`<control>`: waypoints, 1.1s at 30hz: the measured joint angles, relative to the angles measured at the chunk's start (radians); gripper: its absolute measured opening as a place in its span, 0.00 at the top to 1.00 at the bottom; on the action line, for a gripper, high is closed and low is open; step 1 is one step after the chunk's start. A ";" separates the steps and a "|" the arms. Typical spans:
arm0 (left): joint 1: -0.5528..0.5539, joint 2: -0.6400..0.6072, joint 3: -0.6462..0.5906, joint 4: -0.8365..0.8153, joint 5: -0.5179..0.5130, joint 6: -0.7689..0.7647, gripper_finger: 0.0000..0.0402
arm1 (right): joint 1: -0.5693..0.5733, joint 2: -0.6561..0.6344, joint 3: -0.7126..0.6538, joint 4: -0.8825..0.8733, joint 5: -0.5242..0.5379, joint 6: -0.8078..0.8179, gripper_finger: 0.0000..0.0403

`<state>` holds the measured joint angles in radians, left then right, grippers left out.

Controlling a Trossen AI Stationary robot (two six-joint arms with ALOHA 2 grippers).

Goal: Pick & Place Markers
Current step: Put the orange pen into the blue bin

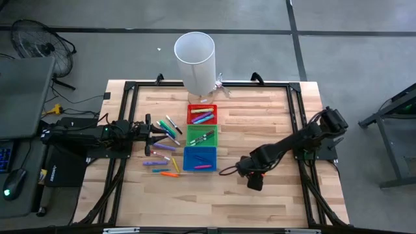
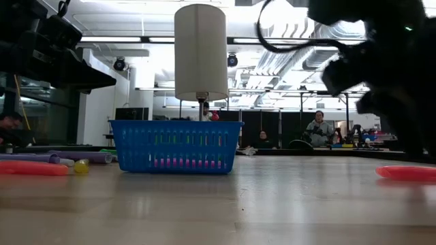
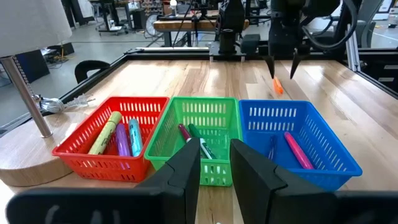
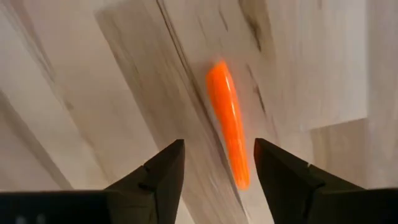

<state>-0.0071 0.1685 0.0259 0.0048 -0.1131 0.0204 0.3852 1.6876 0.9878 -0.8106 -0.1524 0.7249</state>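
Note:
An orange marker (image 4: pixel 227 127) lies flat on the wood right of the blue bin (image 1: pixel 199 158); it also shows in the left wrist view (image 3: pixel 277 86) and the low view (image 2: pixel 407 173). My right gripper (image 4: pixel 219 144) hangs open just above it, fingers pointing down on either side of it, also seen in the left wrist view (image 3: pixel 282 71). My left gripper (image 3: pixel 214 165) is open and empty, left of the bins, over several loose markers (image 1: pixel 166 146) lying on the table. More markers lie in the red bin (image 3: pixel 115 134), green bin (image 3: pixel 199 140) and blue bin (image 3: pixel 298 149).
The three bins stand in a row from far to near: red (image 1: pixel 202 115), green (image 1: pixel 202 136), blue. A tall white cylinder lamp (image 1: pixel 195 62) stands on a wooden base at the far edge. Bare wood lies around the right gripper (image 1: pixel 252 179). People sit in the room behind (image 2: pixel 319 129).

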 joint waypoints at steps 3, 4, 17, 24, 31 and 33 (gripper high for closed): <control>0.000 0.000 0.000 0.000 0.000 0.000 0.79 | 0.006 -0.027 -0.050 0.043 -0.005 0.016 0.54; 0.000 0.000 0.000 0.000 0.000 0.000 0.79 | 0.007 -0.033 -0.064 0.062 -0.004 0.012 0.54; 0.000 0.000 0.000 0.000 0.000 0.000 0.79 | 0.026 -0.047 -0.171 0.194 0.083 -0.070 0.55; 0.000 0.000 0.000 0.000 0.000 0.000 0.79 | 0.049 -0.028 -0.171 0.217 0.173 -0.145 0.58; 0.000 0.000 0.000 0.000 0.000 0.000 0.79 | 0.051 0.009 -0.166 0.215 0.193 -0.172 0.62; 0.000 0.000 0.000 0.000 0.000 0.000 0.79 | 0.051 0.009 -0.166 0.215 0.198 -0.169 0.62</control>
<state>-0.0071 0.1684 0.0258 0.0048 -0.1131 0.0204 0.4358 1.6970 0.8215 -0.5953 0.0452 0.5556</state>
